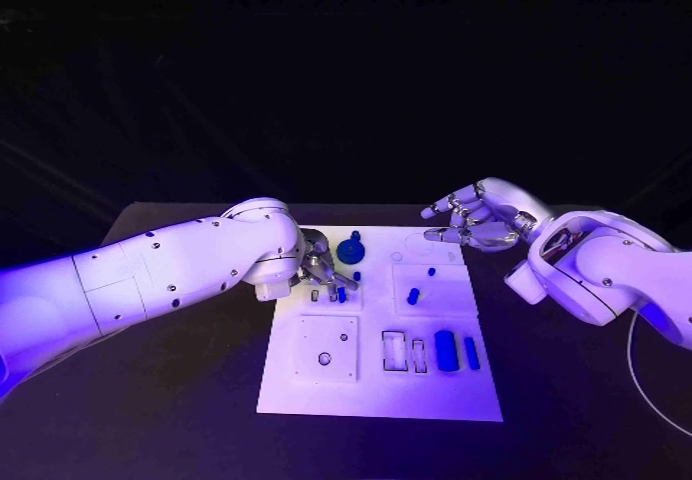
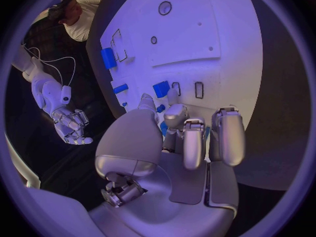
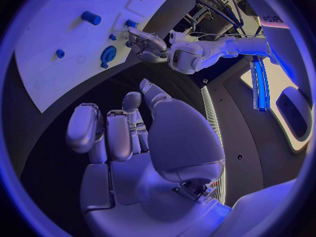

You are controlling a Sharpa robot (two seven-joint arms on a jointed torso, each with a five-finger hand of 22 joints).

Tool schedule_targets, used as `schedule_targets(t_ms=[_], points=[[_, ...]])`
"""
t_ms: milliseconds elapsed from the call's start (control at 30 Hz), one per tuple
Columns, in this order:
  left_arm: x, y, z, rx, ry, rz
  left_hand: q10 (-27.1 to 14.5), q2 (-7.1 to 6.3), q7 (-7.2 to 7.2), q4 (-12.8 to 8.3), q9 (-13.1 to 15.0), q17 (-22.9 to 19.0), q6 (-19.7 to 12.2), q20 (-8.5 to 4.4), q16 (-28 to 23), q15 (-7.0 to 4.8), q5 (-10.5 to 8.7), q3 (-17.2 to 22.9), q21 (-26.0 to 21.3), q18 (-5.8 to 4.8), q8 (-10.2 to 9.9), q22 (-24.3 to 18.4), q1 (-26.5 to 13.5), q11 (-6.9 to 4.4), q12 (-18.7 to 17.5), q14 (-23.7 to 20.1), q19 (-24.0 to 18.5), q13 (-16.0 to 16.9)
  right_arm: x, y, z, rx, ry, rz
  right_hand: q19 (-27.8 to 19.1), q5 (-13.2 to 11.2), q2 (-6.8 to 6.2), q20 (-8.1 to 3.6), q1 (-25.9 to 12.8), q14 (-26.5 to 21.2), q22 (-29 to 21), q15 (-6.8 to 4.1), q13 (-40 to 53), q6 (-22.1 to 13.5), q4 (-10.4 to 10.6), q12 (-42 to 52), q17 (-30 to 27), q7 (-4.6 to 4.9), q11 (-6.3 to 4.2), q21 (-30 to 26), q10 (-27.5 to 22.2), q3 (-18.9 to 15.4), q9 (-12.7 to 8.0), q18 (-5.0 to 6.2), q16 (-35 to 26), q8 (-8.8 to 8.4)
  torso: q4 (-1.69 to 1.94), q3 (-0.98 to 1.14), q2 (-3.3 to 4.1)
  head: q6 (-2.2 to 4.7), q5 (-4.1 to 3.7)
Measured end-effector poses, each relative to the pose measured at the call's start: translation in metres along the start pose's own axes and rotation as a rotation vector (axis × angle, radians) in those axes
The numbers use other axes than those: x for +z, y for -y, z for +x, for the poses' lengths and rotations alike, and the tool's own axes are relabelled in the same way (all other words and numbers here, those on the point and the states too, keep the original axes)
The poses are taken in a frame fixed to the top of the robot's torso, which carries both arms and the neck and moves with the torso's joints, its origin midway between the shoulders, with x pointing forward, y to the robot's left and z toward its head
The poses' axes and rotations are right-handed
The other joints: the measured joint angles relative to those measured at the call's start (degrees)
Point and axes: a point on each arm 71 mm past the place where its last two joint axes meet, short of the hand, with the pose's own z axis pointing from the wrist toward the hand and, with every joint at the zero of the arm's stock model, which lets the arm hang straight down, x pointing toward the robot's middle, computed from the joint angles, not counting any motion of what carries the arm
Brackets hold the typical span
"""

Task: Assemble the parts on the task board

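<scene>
Board: the white board [image 1: 378, 395] lay in the middle of the black table [image 1: 173, 420], its long axis running from 6 to 12 o'clock in the head view.
Big blue bar: the bar [image 1: 446, 350] lay flat toward the board's 4 o'clock side, long axis 6 to 12, with a thinner blue bar [image 1: 470, 350] just beside it at 3 o'clock.
Small blue peg: the peg [image 1: 413, 296] sat near the board's centre, well apart from both hands.
Blue knob: the round knob [image 1: 353, 249] sat at the board's 11 o'clock corner, just beside the left hand.
Left hand: the left hand [image 1: 323, 274] was over the board's 10 o'clock edge, fingers curled down; a small blue piece [image 2: 161, 126] showed between its fingertips, but whether it was pinched could not be told.
Right hand: the right hand [image 1: 476, 222] hovered off the board at 1 o'clock, fingers apart, holding nothing.
</scene>
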Motion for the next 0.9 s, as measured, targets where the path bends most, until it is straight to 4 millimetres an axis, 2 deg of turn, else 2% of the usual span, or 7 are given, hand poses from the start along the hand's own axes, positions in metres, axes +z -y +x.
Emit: schedule_targets(t_ms=[200, 700, 900], points=[[0.0006, 0.0026, 0.0008, 0.005, -0.004, 0.003, 0.0, 0.00, 0.00, -0.2, 0.4, 0.0, 0.0, -0.20, 0.0, 0.00, 0.00, -0.2, 0.2, 0.00, 0.3, 0.1, 0.0, 0.00, 0.0, 0.0, 0.2, 0.1, 0.0006, -0.0002, 0.0007, 0.000, -0.003, 0.000, 0.0, 0.0, 0.00, 0.00, 0.0, 0.0, 0.0, 0.00, 0.0, 0.0, 0.0, 0.0, 0.0, 0.00, 0.00, 0.0, 0.0, 0.0, 0.0, 0.00, 0.0, 0.00, 0.02, 0.03, -0.05, -0.13, -0.09], [0.0021, 0.0044, 0.0016, 0.017, -0.017, 0.001, 0.0, 1.28, -0.21, -0.3, 1.5, 0.0, -0.2, -0.20, 0.0, 0.00, 0.63, -0.3, 0.2, 0.00, 0.5, 0.0, 1.4, -0.03, 0.0, 0.0, 0.2, 0.1, 0.0012, 0.0000, 0.0018, 0.000, -0.011, 0.003, 0.0, 0.0, 0.00, 0.00, 0.0, 0.0, 0.0, 0.00, 0.0, 0.0, 0.0, 0.0, 0.0, 0.00, 0.00, 0.0, 0.0, 0.0, 0.0, 0.00, 0.0, 0.00, 0.03, 0.05, -0.07, -0.50, -0.13], [0.0030, 0.0049, 0.0018, 0.021, -0.022, 0.000, 0.2, 1.24, -0.01, -0.3, 1.8, 0.0, -0.4, -0.20, 0.0, 0.01, 0.90, -0.3, 0.2, 0.01, 0.5, 0.0, 2.0, -0.19, 0.0, 0.0, 0.2, 0.2, 0.0014, 0.0000, 0.0023, 0.000, -0.014, 0.004, 0.0, 0.0, 0.00, 0.00, 0.0, 0.0, -0.1, 0.00, -0.1, 0.2, 0.0, 0.0, -0.1, -0.17, 0.00, 0.0, 0.0, 0.0, 0.0, 0.00, 0.0, 0.00, 0.04, 0.05, -0.04, -0.61, -0.15]])
